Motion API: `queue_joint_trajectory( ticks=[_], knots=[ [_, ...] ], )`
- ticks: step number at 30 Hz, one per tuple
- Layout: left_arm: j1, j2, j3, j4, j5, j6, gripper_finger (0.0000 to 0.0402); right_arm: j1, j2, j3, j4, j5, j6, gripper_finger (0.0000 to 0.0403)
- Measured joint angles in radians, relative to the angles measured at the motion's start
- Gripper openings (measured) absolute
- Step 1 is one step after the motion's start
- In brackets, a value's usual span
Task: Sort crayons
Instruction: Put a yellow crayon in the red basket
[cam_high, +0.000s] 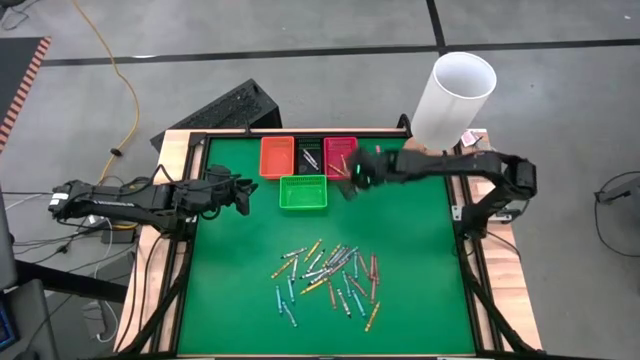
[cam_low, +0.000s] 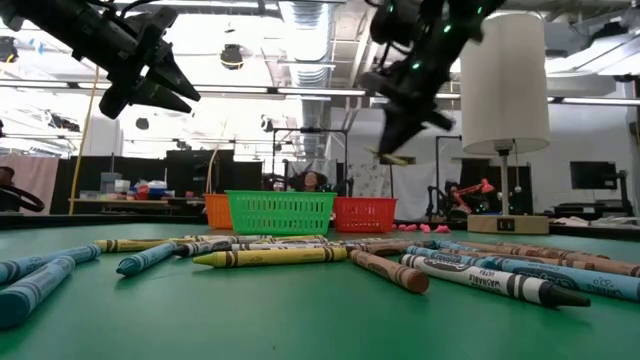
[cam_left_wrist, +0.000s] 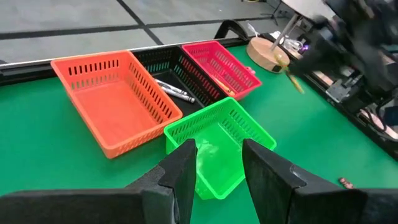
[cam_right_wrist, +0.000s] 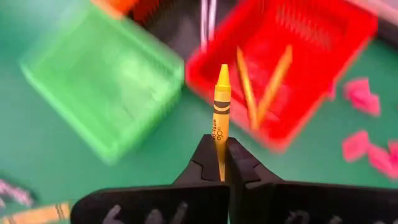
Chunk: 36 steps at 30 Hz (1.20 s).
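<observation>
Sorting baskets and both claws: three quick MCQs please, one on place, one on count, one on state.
1. Where is the green plastic mesh basket?
A. In front of the row of three other baskets
B. Among the loose crayons
C. Off the table

2. How many plastic baskets are on the green mat?
A. Two
B. Four
C. Six

3. What is the right claw doing?
A. Open and empty
B. Shut on a blue crayon
C. Shut on a yellow wax crayon

Answers: 1 A, the high view shows it just nearer the crayon pile than the orange, black and red baskets. 2 B, those four. 3 C, the right wrist view shows the fingers pinching it; the left claw is open.
</observation>
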Motion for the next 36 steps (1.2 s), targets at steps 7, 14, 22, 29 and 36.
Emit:
queue_joint_trajectory(
  ticks=[7,14,22,29,36],
  knots=[
    [0.0,0.0,0.0,0.0,-0.004,-0.038,0.0119,-0.209,0.096,0.001,0.234,-0.123,-0.06,0.0],
    [0.0,0.0,0.0,-0.002,-0.006,-0.019,0.0119,-0.271,0.222,0.057,0.272,-0.145,-0.105,0.0],
    [0.0,0.0,0.0,-0.003,-0.008,-0.019,0.0119,-0.286,0.329,0.138,0.251,-0.141,-0.147,0.0012],
    [0.0,0.0,0.0,-0.003,-0.008,-0.021,0.0119,-0.286,0.357,0.206,0.139,-0.144,-0.211,0.0068],
    [0.0,0.0,0.0,-0.003,-0.021,-0.018,0.0119,-0.272,0.31,0.313,-0.114,-0.169,-0.255,0.0102]
  ],
)
